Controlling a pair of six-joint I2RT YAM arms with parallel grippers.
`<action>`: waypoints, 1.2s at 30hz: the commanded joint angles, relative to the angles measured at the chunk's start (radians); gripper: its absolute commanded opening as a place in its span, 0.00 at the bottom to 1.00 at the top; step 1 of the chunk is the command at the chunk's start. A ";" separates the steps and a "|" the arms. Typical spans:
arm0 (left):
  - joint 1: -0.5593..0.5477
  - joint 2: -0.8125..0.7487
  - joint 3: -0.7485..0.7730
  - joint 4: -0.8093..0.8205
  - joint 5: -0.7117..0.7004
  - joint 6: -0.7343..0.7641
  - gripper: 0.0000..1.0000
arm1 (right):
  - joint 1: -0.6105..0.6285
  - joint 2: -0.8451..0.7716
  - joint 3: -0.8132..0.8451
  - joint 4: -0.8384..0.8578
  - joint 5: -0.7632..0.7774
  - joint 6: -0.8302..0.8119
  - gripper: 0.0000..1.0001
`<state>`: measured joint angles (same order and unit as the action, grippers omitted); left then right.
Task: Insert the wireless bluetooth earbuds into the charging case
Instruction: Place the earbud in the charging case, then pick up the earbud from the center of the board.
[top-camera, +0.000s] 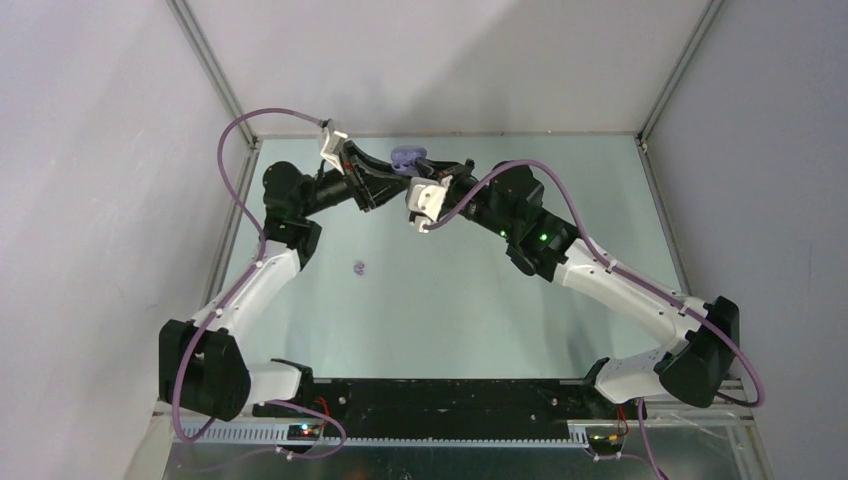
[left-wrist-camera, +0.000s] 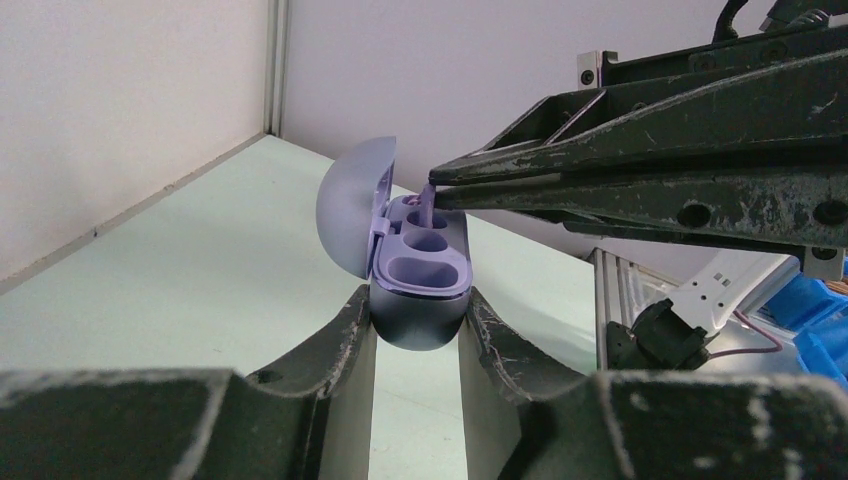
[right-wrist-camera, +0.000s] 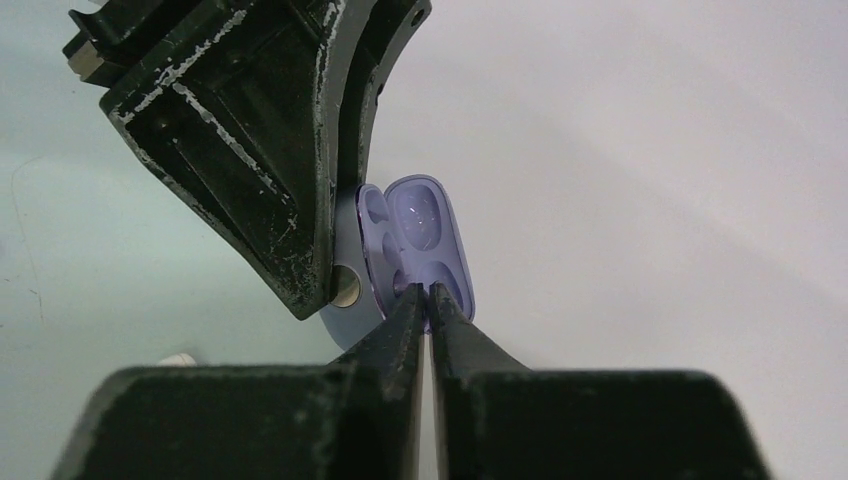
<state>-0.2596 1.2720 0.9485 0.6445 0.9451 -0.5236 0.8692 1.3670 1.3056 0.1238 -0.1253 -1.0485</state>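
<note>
Bases of both arms stand at the near edge of the table (top-camera: 450, 320), and the arms reach away from them to meet near its far edge. Partway out, left of the middle, a loose purple earbud (top-camera: 360, 267) lies alone on the pale green surface, well apart from both grippers. Further on, the left gripper (left-wrist-camera: 418, 315) is clamped on the charging case (left-wrist-camera: 420, 300), with one scuffed finger against each side of its dark rounded body and its mouth facing up. The lid (left-wrist-camera: 350, 215) stands open, hinged back on the left in the left wrist view, and the lilac insert shows its sockets; the two nearer ones are empty. The right gripper (left-wrist-camera: 432, 185) comes in level over the case from the right, its jaws drawn almost together on a second purple earbud (left-wrist-camera: 427, 205). A thin sliver of it shows below the tips at the farthest socket; whether it touches the socket I cannot tell. In the right wrist view the narrow fingers (right-wrist-camera: 400, 330) nearly meet right at the insert's rim. Behind it all rises the grey back wall (top-camera: 450, 70).
</note>
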 joint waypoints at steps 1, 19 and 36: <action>-0.002 -0.012 0.022 0.028 -0.021 0.021 0.00 | 0.001 -0.043 0.002 -0.003 -0.033 0.057 0.14; 0.109 -0.035 0.061 -0.225 -0.073 0.210 0.00 | -0.251 -0.117 0.128 -0.437 -0.368 0.599 0.44; 0.255 -0.330 0.019 -0.539 -0.351 0.221 0.00 | -0.210 0.577 0.461 -0.670 -0.539 0.616 0.35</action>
<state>-0.0269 0.9947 0.9600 0.1543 0.6819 -0.2882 0.6060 1.8420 1.6169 -0.4675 -0.6453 -0.3737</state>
